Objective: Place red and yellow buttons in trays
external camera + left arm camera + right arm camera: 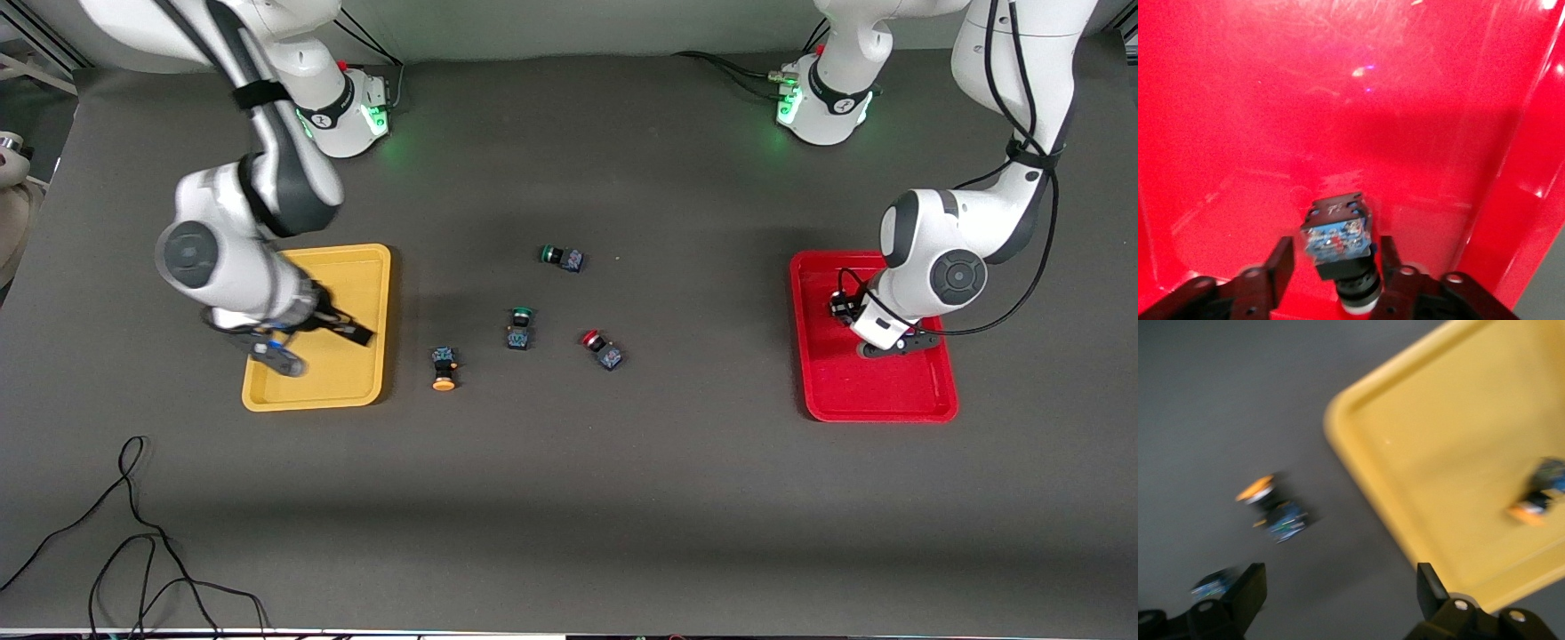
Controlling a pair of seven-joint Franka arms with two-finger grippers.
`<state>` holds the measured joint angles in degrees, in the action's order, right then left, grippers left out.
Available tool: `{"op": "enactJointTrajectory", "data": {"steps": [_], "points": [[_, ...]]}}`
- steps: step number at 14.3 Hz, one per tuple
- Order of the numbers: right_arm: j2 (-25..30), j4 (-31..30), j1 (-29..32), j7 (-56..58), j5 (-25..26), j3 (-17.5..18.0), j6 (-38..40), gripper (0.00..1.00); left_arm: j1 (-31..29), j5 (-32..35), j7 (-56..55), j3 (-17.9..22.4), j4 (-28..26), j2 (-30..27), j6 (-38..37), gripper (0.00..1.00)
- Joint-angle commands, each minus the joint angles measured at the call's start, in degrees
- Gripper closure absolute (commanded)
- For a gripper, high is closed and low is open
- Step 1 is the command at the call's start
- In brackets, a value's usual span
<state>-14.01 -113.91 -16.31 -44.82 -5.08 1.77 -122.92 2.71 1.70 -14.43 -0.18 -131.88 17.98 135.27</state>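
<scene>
On the table [569, 498], yellow tray [364, 267] under the right gripper [1338, 587], jaws wide and empty, an orange button [1536, 495] inside; red tray [889, 396] under the left gripper [1335, 263], jaws flanking a button [1338, 237]; orange [444, 365], red [602, 348] and two green [520, 327] buttons between trays.

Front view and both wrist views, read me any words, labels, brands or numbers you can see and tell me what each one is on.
No text can be read in any view.
Button in the red tray, between the left hand's open fingers: a small pale mark on its black top, too small to read.
Robot bases: a small dark emblem, not legible.
Yellow tray, under the open right hand: no markings.
</scene>
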Motion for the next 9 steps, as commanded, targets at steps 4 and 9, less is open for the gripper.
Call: {"op": "enactJointTrajectory", "data": {"steps": [4, 9], "points": [[-17.6, 6.5, -1.4, -1.2, 2.2, 2.4, -11.7, 0.0, 4.1, -1.4, -6.0, -2.0, 17.8, -1.8, -22.1, 0.0], [-20.4, 5.5, -1.4, -1.3, 2.7, 2.6, -17.2, 0.15, 18.4, -8.4, -36.1, -3.7, 41.0, 10.9, -28.7, 0.0]]}}
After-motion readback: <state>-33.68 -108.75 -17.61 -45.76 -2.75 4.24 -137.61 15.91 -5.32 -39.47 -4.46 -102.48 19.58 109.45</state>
